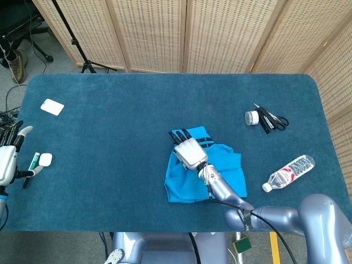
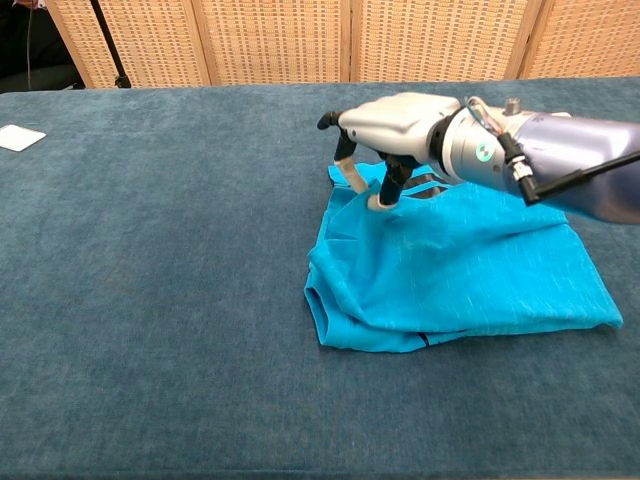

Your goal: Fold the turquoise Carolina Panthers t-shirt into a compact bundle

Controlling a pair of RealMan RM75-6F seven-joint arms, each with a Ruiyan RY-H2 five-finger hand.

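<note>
T-shirt [image 2: 455,275] lies near the table's [image 1: 126,110] middle, folded into a rumpled turquoise bundle, dark trim at its far edge. Right hand [image 2: 385,135] grips its far-left corner, lifting it. Left hand [image 1: 8,157] at the table's left edge, fingers spread, empty.

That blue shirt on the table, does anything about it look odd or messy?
The t-shirt is only roughly folded: rumpled, with uneven edges and a bunched left corner, not a tidy bundle. The right hand hangs just above its far edge, lifting a pinch of the cloth. No tears or spills show.
</note>
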